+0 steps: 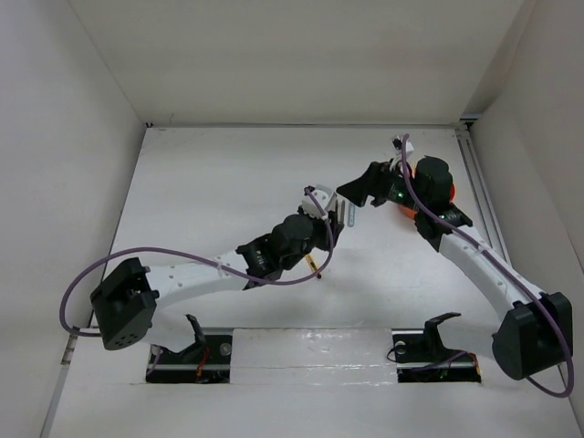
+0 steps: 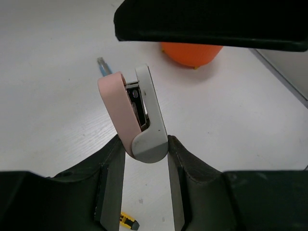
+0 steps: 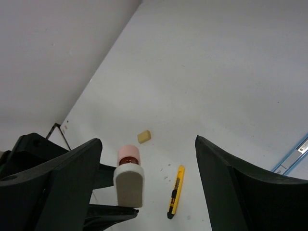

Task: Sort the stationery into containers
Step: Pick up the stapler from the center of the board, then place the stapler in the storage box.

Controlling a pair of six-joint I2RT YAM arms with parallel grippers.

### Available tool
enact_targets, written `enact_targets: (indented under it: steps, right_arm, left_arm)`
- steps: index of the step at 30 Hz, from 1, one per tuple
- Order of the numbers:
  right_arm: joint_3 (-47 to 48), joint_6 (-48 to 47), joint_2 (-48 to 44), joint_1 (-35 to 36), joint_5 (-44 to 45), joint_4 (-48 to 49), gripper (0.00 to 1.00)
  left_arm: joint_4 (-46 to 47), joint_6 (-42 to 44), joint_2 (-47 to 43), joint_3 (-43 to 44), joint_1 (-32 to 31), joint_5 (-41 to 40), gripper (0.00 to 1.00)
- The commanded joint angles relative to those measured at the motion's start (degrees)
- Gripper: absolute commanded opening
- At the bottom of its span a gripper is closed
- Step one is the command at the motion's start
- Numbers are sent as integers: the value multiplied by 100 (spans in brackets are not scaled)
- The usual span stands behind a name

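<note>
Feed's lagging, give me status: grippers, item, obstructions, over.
Left gripper shut on pink-grey item. Right gripper open, empty. Orange pot ahead, right arm over it.

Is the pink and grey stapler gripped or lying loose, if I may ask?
Gripped: the left gripper is shut on the pink and grey stapler, pinching its grey end.

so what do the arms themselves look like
Both the left arm and right arm have white links and bulky black joint housings, each trailed by a looping mauve cable. The fingers are matte black wedges.
</note>
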Motion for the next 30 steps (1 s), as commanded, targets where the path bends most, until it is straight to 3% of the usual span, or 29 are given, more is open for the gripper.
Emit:
enact_targets:
  steps: [1,18,24,30]
  right_arm:
    - [-36,226,-183,-84,-343,304,84]
    - [-133,227,-498,417,-185,110,80]
    - [-1,16,-367,478,-326,-144,62]
    - [-1,-37,-165,584,-519,-144,61]
  left_arm:
    - [605,401,-361,-26,-69,77,0]
    - [771,771,-212,-17,-69,148,0]
    - [772,771,-212,-17,-69,95,0]
    - [772,824,-265,-17,-69,-10,0]
